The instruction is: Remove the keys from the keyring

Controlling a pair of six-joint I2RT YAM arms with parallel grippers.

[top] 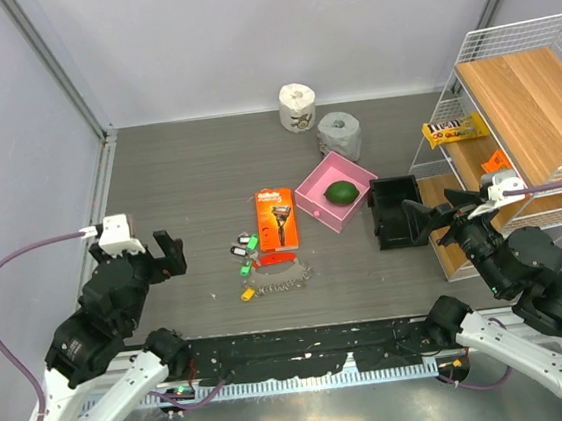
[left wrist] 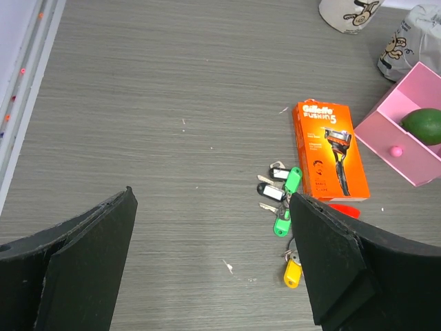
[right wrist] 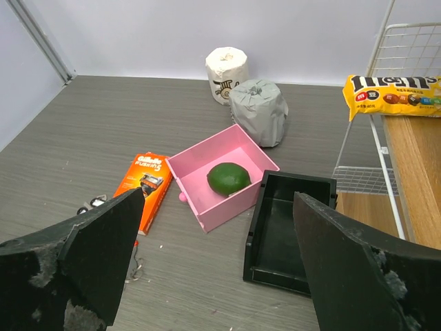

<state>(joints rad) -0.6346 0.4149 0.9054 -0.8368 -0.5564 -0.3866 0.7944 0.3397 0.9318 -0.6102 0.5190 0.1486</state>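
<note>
**Left arm:** raised at the near left of the counter, with the wrist pointing forward and to the right. The left fingers are spread wide and hold nothing. They hang above bare surface, well apart from the task items.

**Task items:** the keys lie loosely bunched at mid-counter, just left of the orange razor box. Green and black-and-white tags are visible, and one yellow tag lies nearer the front. The keyring, a red loop, lies flat at the near end of the box. Its grey chain lies just in front of it. It cannot be told whether each key is linked to the loop.

**Containers:** a pink box, open at the top, holds one round green fruit. Just to its right is a black tray.

**Right arm:** folded at the near right, wrist aimed left and toward the rear. The right fingers are parted wide and grip nothing. They are poised beside the right edge of the tray.

**Far right:** a white wire rack with wooden shelves carries a yellow candy bag.
</note>
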